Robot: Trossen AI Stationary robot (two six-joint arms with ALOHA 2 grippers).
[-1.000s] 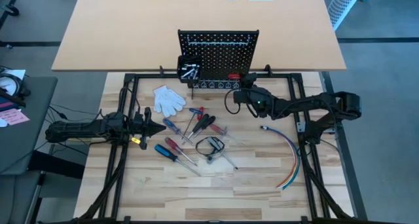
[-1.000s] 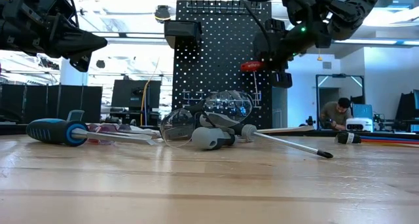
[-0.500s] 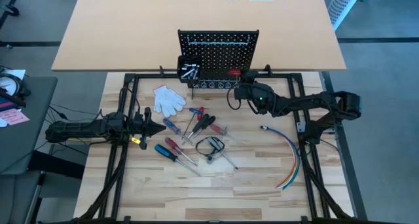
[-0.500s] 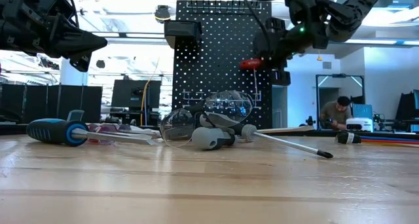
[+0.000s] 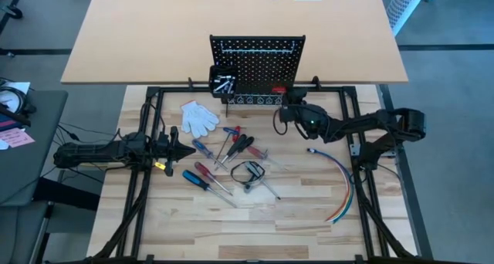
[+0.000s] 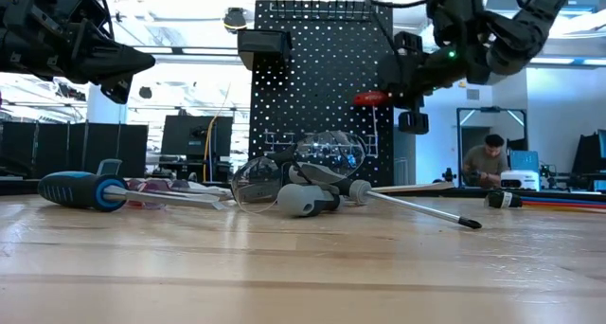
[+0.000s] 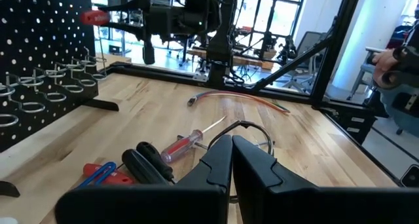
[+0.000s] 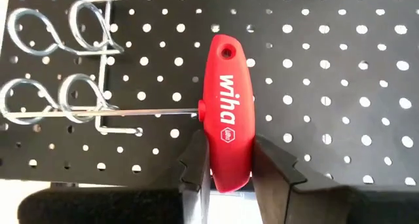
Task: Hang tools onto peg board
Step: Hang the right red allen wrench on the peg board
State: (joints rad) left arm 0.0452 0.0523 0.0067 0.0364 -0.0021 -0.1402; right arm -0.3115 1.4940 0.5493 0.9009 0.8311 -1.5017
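Right gripper and red T-handle tool shifted along the peg board

The right gripper, closed on the red T-handle tool, was carried sideways across the face of the peg board, away from the small black bin and toward the board's outer edge; in the low view the red handle was brought slightly to the right in front of the panel's dotted face, and the wrist was swung outward with it

Right arm stretched inward, wrist raised; right hand up off surface, fingers clamped on red T-handle tool. Left arm raised at left side, left hand closed, empty.
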